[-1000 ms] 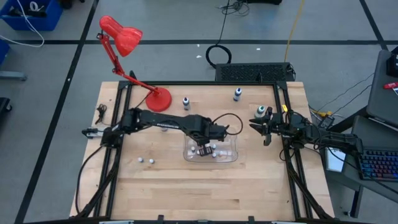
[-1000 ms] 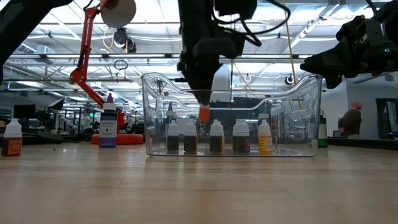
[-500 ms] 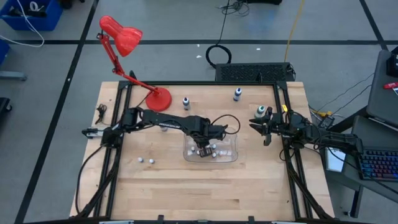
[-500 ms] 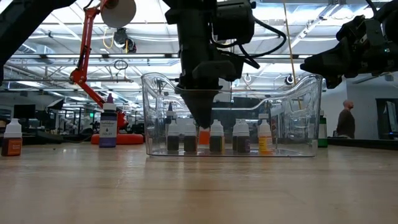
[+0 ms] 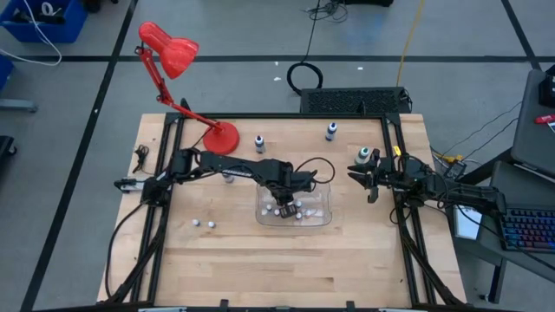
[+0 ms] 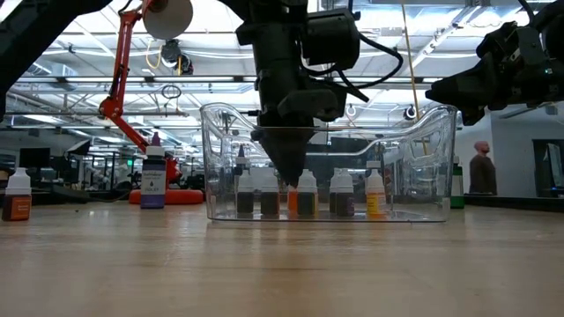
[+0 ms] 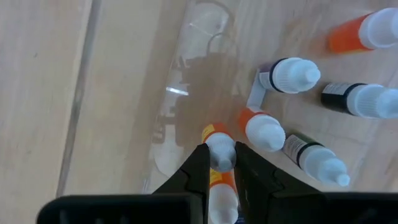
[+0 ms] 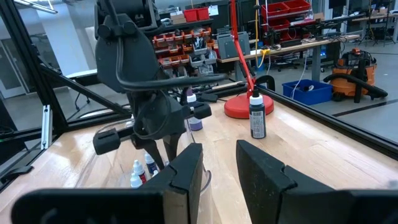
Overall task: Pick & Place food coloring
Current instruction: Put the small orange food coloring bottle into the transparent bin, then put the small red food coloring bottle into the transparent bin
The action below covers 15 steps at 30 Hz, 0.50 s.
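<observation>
Your left gripper [image 7: 220,163] has its jaws closed narrowly on an orange food coloring bottle [image 7: 219,168], pinching it by its white cap, low inside the clear plastic bin [image 6: 423,167]. Just beside the jaws, more food coloring bottles [image 7: 267,129] stand on the bin floor. Beyond the bin, a purple-capped bottle [image 6: 152,178] stands near the red lamp [image 5: 173,61]. Your right gripper [image 8: 217,165] hovers well apart to the side, its jaws parted and empty.
</observation>
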Available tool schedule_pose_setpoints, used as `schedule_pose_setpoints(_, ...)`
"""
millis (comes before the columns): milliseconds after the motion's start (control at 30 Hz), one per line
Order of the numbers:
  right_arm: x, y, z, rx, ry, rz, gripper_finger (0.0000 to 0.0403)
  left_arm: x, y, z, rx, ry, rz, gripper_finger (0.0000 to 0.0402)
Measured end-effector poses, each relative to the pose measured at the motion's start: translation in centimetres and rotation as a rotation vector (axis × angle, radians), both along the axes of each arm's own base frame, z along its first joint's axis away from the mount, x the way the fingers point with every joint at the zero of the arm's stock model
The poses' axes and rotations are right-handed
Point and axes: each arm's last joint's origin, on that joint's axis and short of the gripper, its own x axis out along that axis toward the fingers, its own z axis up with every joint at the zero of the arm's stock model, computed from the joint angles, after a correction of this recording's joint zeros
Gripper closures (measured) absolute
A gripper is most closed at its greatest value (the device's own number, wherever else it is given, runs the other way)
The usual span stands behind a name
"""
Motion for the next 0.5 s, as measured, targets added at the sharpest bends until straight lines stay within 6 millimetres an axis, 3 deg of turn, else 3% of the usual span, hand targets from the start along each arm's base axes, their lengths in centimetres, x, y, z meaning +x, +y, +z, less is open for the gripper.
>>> schedule_pose_setpoints(300, 0.0, 0.0, -0.01, 0.0, 0.0, 0.0, 0.0314, 0.01, 0.01, 0.01, 0.007, -0.001, 0.014, 0.0262)
schedule_pose_setpoints(500, 0.0, 0.0, -0.01, 0.0, 0.0, 0.0, 0.0314, -0.11, 0.01, 0.32, 0.006, -0.003, 0.015, 0.0228)
